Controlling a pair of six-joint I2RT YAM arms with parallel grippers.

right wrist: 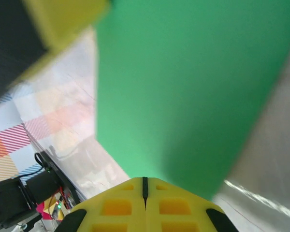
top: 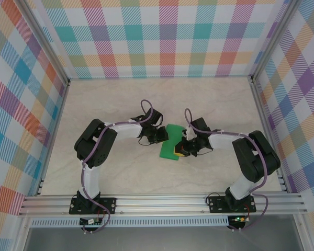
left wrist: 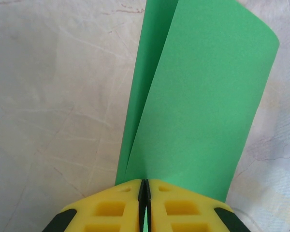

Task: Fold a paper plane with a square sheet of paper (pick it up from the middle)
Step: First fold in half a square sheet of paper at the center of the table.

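The square sheet of paper (top: 171,142) is bright green and lies on the table between the two arms in the middle. It is bent over into two loose layers. In the left wrist view the sheet of paper (left wrist: 198,111) extends from my left gripper (left wrist: 143,182), which is shut on its near edge; a sliver of green shows between the yellow pads. My right gripper (right wrist: 145,180) is shut and empty, moving over the opposite side of the sheet of paper (right wrist: 183,87). From above, the left gripper (top: 160,135) and the right gripper (top: 181,150) face each other across the sheet.
The pale marbled table (top: 120,99) is ringed by plaid walls (top: 157,36) and an aluminium frame (top: 162,201) at the near edge. A yellow finger of the left gripper (right wrist: 63,19) shows in the right wrist view, close to the sheet.
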